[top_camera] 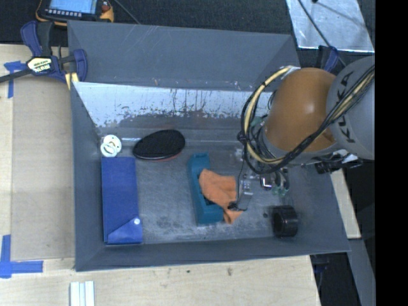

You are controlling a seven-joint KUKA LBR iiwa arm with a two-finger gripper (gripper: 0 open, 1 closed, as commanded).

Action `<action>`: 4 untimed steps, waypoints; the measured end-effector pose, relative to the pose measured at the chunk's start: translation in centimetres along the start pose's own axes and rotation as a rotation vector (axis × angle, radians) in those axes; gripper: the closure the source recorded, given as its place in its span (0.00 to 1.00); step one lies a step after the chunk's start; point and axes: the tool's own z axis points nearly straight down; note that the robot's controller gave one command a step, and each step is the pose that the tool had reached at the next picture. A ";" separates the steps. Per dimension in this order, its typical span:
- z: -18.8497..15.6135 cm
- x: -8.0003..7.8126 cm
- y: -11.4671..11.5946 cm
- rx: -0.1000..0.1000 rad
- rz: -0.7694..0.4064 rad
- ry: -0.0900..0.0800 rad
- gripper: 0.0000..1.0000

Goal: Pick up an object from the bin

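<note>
Counting things in the bin [89, 190]: six loose things, one of each kind.
Cloth: one orange cloth [217, 187], crumpled, draped over the block just right of the middle of the floor.
Block: one blue-green block [199, 171], long, lying front to back, its near half under the cloth.
Box: one blue box [120, 196], long and flat, along the left wall, with a small white dot near its front corner.
Disc: one white disc [110, 145], just behind the box in the back left corner.
Pad: one black oval pad [159, 144], near the back wall, just right of the disc.
Cylinder: one black cylinder [285, 222], small, front right, apart from the rest.
Gripper: gripper [241, 197] low at the cloth's right edge, touching it or nearly so.
Gripper state: cannot tell whether apart or together.
Arm: one arm [357, 113], with an orange cover [303, 107] at the wrist and yellow and black cables [255, 107] looped round it.
Writing: large dark letters on the arm's grey shell, crossed by cables, beginning with K. A mark on the disc is too small to read.
</note>
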 end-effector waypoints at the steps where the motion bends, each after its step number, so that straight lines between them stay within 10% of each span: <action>1: 1.3 2.6 -0.2 0.002 0.300 0.000 0.00; 2: 7.7 0.0 0.8 -0.005 0.411 -0.003 0.00; 3: 6.0 1.1 0.1 0.004 0.410 -0.002 1.00; 4: 6.0 1.1 0.1 0.004 0.410 -0.002 1.00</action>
